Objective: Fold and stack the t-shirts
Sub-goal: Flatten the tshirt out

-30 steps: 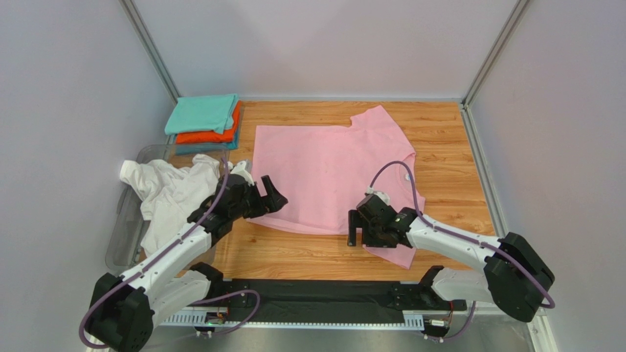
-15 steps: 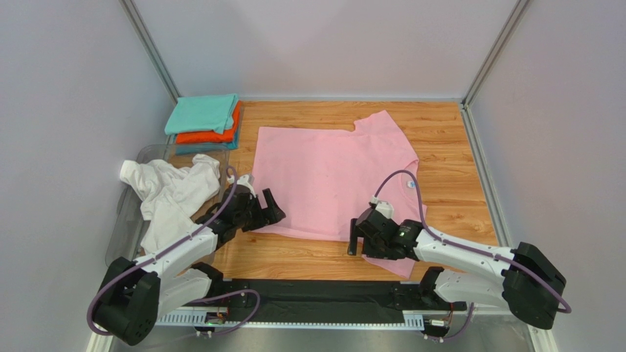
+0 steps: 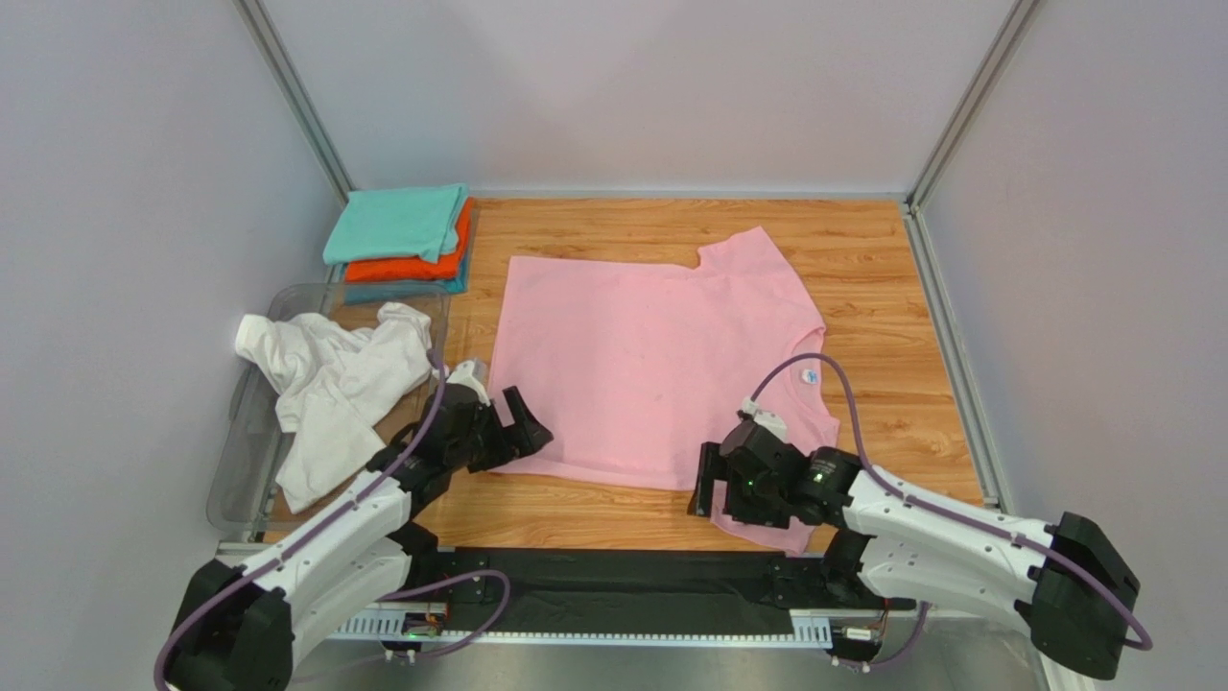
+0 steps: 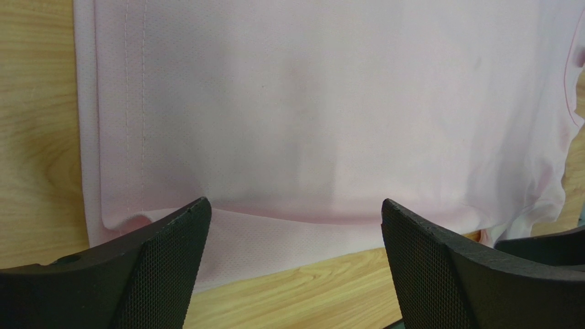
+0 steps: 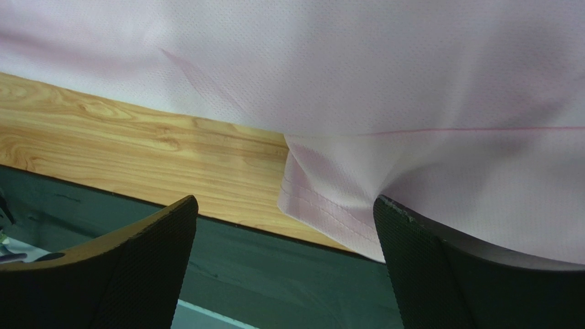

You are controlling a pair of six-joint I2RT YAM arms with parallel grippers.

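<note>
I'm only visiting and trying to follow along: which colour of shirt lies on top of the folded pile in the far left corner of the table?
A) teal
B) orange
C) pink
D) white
A: the teal t-shirt lies uppermost there, with the orange t-shirt peeking out beneath it.

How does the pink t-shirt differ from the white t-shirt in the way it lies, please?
The pink t-shirt is spread flat on the table; the white t-shirt is crumpled in a heap over the clear bin. The pink t-shirt sits centre, the white t-shirt at the left edge. Both are unfolded.
</note>
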